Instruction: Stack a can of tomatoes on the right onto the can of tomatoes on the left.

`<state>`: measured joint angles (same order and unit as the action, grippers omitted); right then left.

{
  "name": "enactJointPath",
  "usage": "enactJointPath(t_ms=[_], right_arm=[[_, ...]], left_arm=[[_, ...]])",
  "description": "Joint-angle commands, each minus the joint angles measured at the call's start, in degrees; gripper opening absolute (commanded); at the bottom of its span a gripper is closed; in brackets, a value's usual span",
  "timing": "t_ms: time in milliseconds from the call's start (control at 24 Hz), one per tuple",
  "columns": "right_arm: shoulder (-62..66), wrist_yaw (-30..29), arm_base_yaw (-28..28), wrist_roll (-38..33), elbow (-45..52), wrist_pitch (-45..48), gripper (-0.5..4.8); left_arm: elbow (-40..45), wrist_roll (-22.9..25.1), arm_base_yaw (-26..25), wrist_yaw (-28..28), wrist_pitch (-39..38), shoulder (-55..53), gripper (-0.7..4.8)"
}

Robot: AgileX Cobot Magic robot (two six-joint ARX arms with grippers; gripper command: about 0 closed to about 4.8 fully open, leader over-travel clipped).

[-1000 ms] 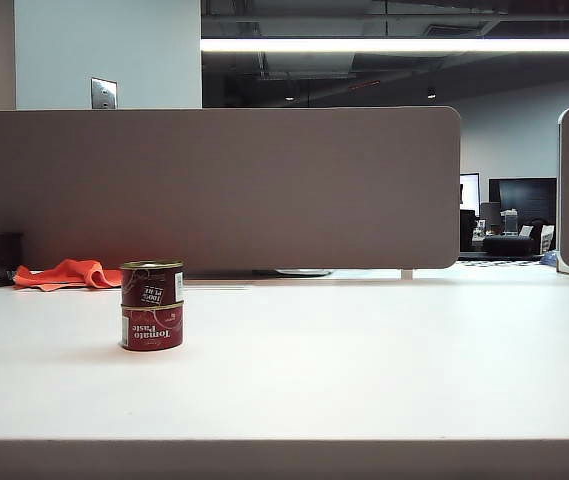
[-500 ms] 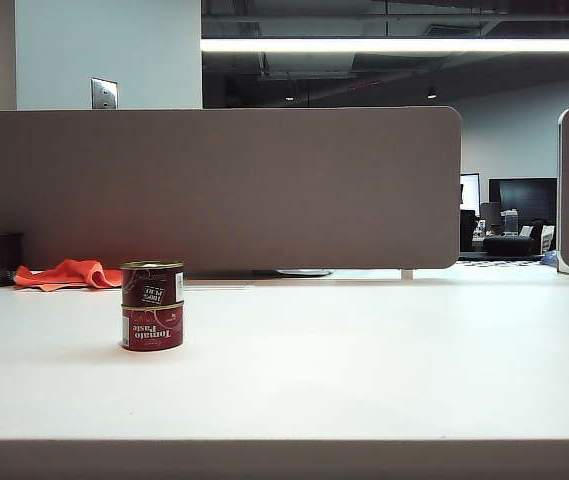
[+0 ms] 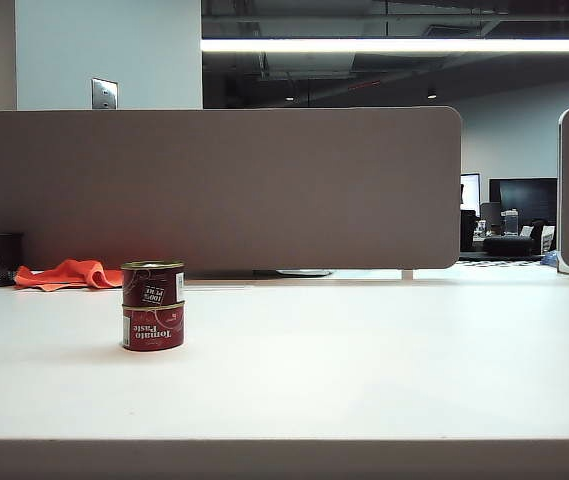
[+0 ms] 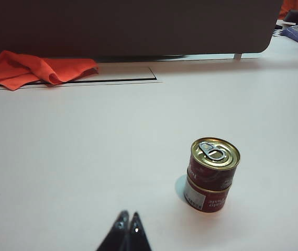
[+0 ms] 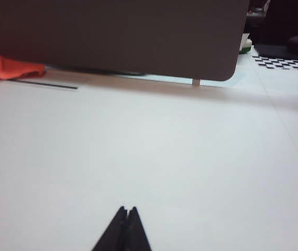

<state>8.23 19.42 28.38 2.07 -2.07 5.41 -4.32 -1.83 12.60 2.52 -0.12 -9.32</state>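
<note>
Top can stacked upright on bottom can, toward left side of worktop. Left gripper: jaws closed, empty, near stack. Right gripper: jaws closed, empty, over bare worktop. Stacking looks done; next likely only parking arms.

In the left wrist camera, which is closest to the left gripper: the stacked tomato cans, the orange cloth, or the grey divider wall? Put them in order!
From the shut left gripper:
1. Stacked tomato cans, close by on the table.
2. Orange cloth, far across the table.
3. Grey divider wall, just behind the cloth.
</note>
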Motion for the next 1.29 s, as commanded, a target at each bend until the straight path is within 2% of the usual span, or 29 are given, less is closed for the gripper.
enactJointPath(t_ms=[42, 167, 250, 500, 916, 1041, 1291], right_arm=[[-0.26, 0.00, -0.02, -0.66, 0.79, 2.62, -0.06], [-0.28, -0.04, -0.02, -0.74, 1.97, 3.50, -0.06], [-0.31, -0.04, -0.02, -0.74, 1.97, 3.50, -0.06], [-0.28, -0.09, 0.02, -0.74, 1.97, 3.28, -0.05], [-2.38, -0.04, -0.07, -0.74, 1.97, 1.77, -0.05], [-8.61, -0.26, -2.34, -0.74, 1.97, -1.14, -0.05], [-8.31, -0.09, -7.98, -0.72, 1.99, -0.87, -0.05]], left_arm=[[1.38, -0.46, -0.11, -0.09, 0.70, 2.80, -0.05], [3.87, -2.27, -0.11, -0.44, 0.61, 6.91, -0.05], [3.96, -3.13, -0.09, -1.46, -2.29, 9.20, -0.05], [3.96, -2.69, -0.07, -4.26, -3.65, 9.16, -0.04], [3.96, -5.07, -0.07, -3.80, -4.09, 9.16, -0.04], [3.96, -5.07, -0.07, -3.80, -4.09, 9.16, -0.04], [3.96, -5.07, -0.07, -3.82, -4.11, 9.16, -0.04]])
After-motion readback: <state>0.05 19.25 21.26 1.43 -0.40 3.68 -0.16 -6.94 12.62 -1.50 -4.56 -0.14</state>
